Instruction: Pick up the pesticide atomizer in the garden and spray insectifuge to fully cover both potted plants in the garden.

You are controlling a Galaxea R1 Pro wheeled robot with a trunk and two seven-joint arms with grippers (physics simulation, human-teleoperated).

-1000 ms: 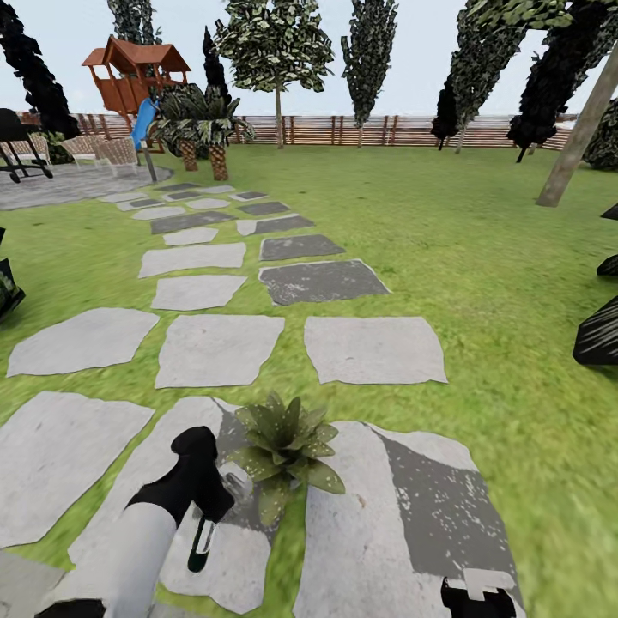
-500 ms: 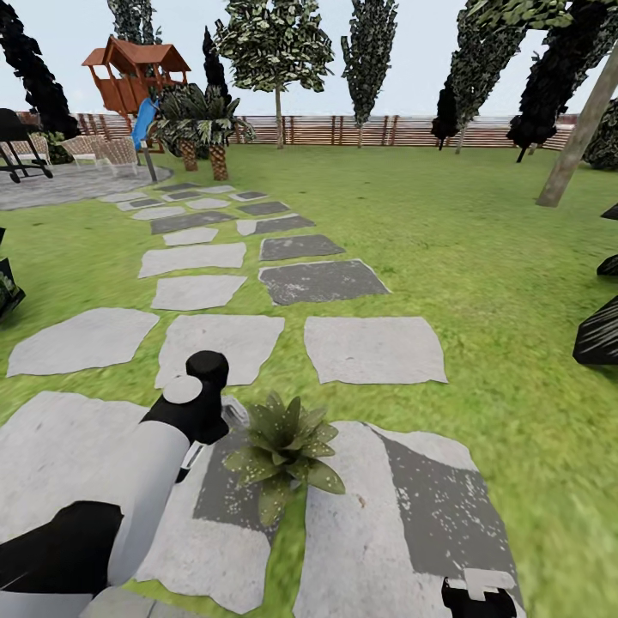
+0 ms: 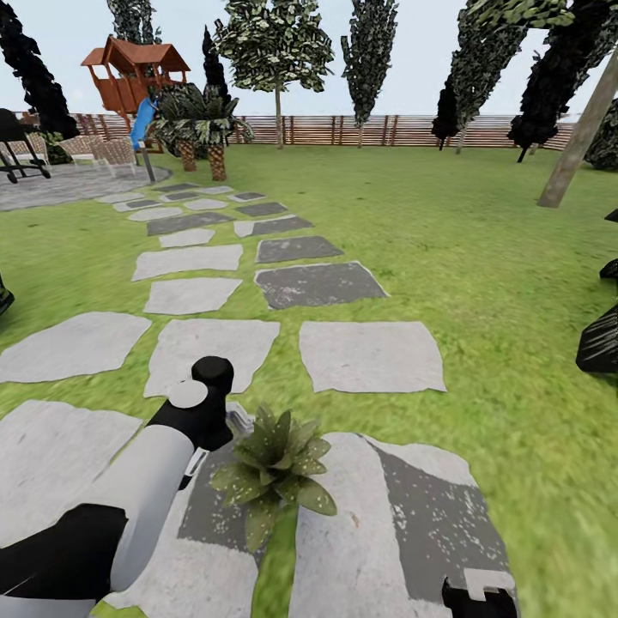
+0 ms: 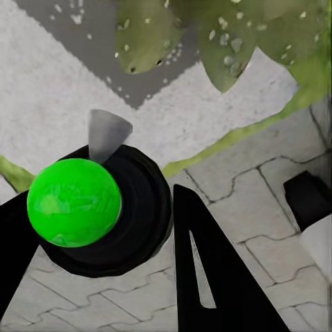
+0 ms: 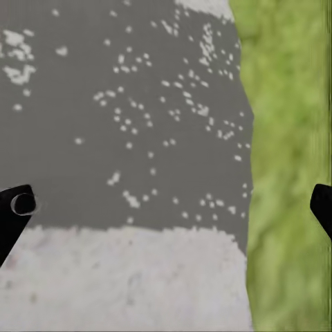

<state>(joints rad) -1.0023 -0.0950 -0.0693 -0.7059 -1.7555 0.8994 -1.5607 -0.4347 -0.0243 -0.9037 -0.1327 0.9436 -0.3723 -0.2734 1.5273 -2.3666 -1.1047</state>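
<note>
Left tool (image 4: 104, 277) clamped around atomizer (image 4: 97, 207), nozzle by half-cropped potted plant (image 4: 207, 34); right tool (image 5: 166, 207) spread, empty.

Bright, even daylight under a pale sky (image 3: 429, 51). Dark speckled shadow patches lie on the stones (image 3: 412, 515). Grass (image 3: 515, 446) smears toward the head view's lower edges; both wrist views look soft and blurred.
</note>
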